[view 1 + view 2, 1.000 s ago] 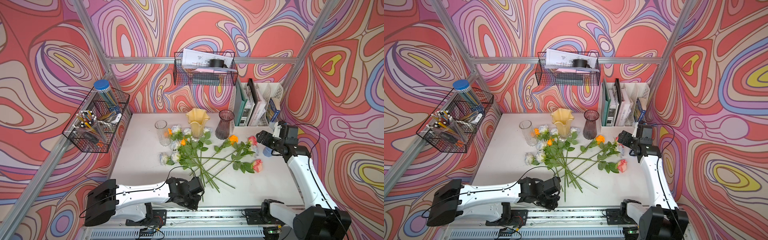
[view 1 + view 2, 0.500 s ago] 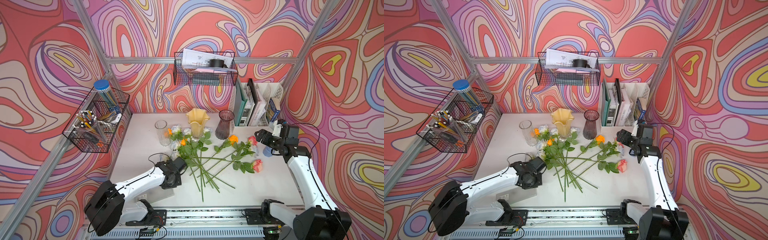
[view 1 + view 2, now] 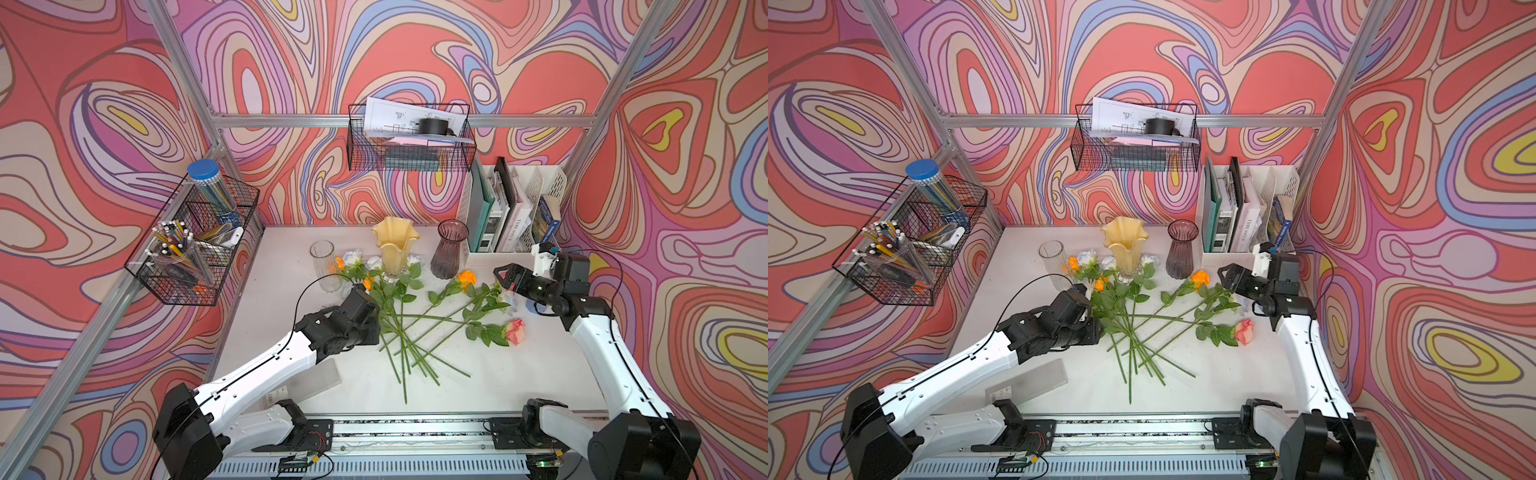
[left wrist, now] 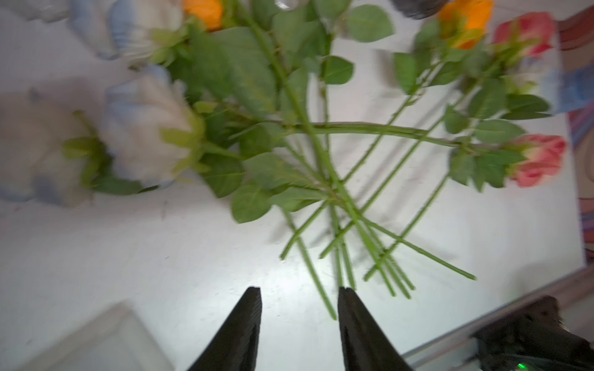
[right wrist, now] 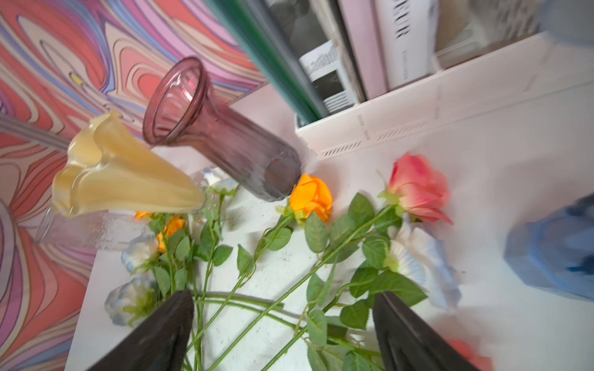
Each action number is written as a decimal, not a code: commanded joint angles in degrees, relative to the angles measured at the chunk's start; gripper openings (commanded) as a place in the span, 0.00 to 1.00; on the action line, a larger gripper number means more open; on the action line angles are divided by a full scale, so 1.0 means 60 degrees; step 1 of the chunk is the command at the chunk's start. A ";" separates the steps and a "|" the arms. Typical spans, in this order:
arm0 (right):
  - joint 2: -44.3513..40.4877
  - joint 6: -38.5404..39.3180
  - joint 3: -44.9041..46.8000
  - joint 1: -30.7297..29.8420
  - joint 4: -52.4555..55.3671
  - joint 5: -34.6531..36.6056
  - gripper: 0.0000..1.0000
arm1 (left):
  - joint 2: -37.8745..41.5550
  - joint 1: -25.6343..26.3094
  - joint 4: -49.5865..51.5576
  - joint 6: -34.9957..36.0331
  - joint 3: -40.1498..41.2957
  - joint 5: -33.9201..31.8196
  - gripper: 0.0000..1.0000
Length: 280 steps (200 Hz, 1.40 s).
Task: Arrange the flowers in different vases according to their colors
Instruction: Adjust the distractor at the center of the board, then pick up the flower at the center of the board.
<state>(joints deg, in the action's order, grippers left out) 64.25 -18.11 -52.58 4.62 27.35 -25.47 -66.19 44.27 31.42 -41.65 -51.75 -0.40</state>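
The flowers (image 3: pixel 399 316) lie in a crossed heap on the white table, with white-blue heads (image 4: pixel 144 131) at the left, orange ones (image 3: pixel 467 277) among them and pink ones (image 3: pixel 515 331) at the right. Behind them stand three empty vases: clear glass (image 3: pixel 323 266), creamy yellow (image 3: pixel 394 249) and purple-brown (image 3: pixel 450 249). My left gripper (image 4: pixel 299 289) is open just left of the stems, with bare table between its fingers. My right gripper (image 3: pixel 505 276) hangs wide open over the right side of the heap; in the right wrist view, stems and leaves lie below the right gripper (image 5: pixel 284 298).
A white file rack (image 3: pixel 515 208) with books stands at the back right. Wire baskets hang on the left wall (image 3: pixel 195 249) and the back wall (image 3: pixel 409 141). A clear flat sheet (image 3: pixel 307 382) lies front left. A blue object (image 5: pixel 553 250) sits beside the right gripper.
My left arm has swung from the table's front edge back to the left side of the flower heap, and its jaws have opened. The right arm has moved a little to the left and turned.
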 commanded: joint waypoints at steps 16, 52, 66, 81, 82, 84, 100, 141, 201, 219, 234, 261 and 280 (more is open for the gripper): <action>0.0102 -0.0159 0.0731 -0.3164 -0.0174 0.0015 0.89 | -0.0624 0.0001 -0.0852 0.0709 -0.0104 -0.0447 0.50; 0.1125 -0.1149 0.0880 -0.6008 -0.1609 0.1122 0.86 | -0.0467 -0.0355 -0.1513 0.0255 0.0275 -0.1625 0.50; 0.2173 -0.1059 0.0127 -0.6862 -0.1608 0.1736 0.81 | -0.0421 -0.0757 -0.1789 0.0103 0.0566 -0.1961 0.48; 0.3483 -0.0691 -0.0898 -0.7511 -0.1334 0.2249 0.75 | -0.0217 -0.1280 -0.2025 -0.0066 0.0857 -0.1999 0.44; 0.3550 -0.0675 -0.0967 -0.7547 -0.1320 0.2310 0.74 | -0.0195 -0.1319 -0.2027 -0.0056 0.0873 -0.1999 0.44; 0.3693 -0.0652 -0.1075 -0.7591 -0.1303 0.2399 0.73 | -0.0161 -0.1385 -0.2039 -0.0041 0.0897 -0.2017 0.44; 0.4700 -0.0549 -0.1812 -0.7676 -0.1263 0.2635 0.63 | 0.0194 -0.1511 -0.1771 0.0097 0.0891 -0.2548 0.42; 0.6624 -0.0134 -0.3277 -0.7666 -0.1025 0.3060 0.50 | 0.0941 -0.1570 -0.1377 0.0536 0.0948 -0.2796 0.42; 0.7768 -0.0058 -0.3967 -0.7747 -0.0912 0.2944 0.45 | 0.1501 -0.1738 -0.1183 0.0465 0.1424 -0.2720 0.43; 0.7946 -0.0071 -0.3966 -0.7772 -0.0948 0.2951 0.41 | 0.1471 -0.1746 -0.1223 0.0462 0.1487 -0.2657 0.43; 0.8086 -0.0034 -0.4023 -0.7772 -0.0913 0.3017 0.38 | 0.1467 -0.1753 -0.1338 0.0449 0.1570 -0.2618 0.43; 0.8287 0.0001 -0.4162 -0.7772 -0.0872 0.3026 0.31 | 0.1416 -0.1766 -0.1403 0.0494 0.1589 -0.2551 0.44; 0.8376 -0.0026 -0.4208 -0.7780 -0.0827 0.2976 0.27 | 0.1401 -0.1772 -0.1418 0.0509 0.1627 -0.2589 0.45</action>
<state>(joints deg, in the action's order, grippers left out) 113.40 -18.63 -76.20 -41.71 21.61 -8.19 -57.60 34.09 22.85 -39.38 -42.87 -15.84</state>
